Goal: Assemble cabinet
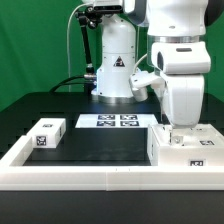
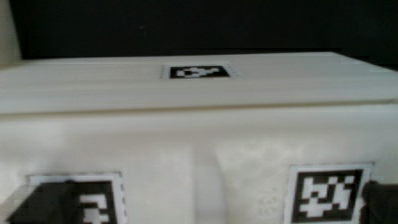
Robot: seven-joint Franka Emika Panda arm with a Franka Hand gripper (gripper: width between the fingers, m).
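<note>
From my console the cabinet [image 1: 166, 146] reads as a blocky white plastic body, matt and smooth, with squared corners. It sits at the exterior view's right, at the near corner of the table [image 1: 100, 145], close against the low white rim [image 1: 100, 176]. White lies on white there, but I can make out where one ends and the other begins. In the wrist view the cabinet [image 2: 107, 100] fills nearly the whole picture. It has a flat pale side carrying one square black-and-white tag [image 2: 196, 72] and a softly blurred front edge, and the top, lower in the picture, bears two more tags [image 2: 329, 195]. The gripper [image 1: 183, 124] hangs straight down over the cabinet's top. Its bulky white housing hides the fingers in the exterior view, and the wrist view shows none, but the pincer is spread; I cannot tell whether it touches the top. The table is flat, matt black. The marker board [image 1: 120, 121], thin and white, lies toward the back middle, near the arm's base [image 1: 113, 70]. A small white block [image 1: 46, 133], tagged on top and front, stands at the exterior view's left, well apart from the cabinet. A broad stretch of black surface lies between them, bounded by the rim at the front and left.
</note>
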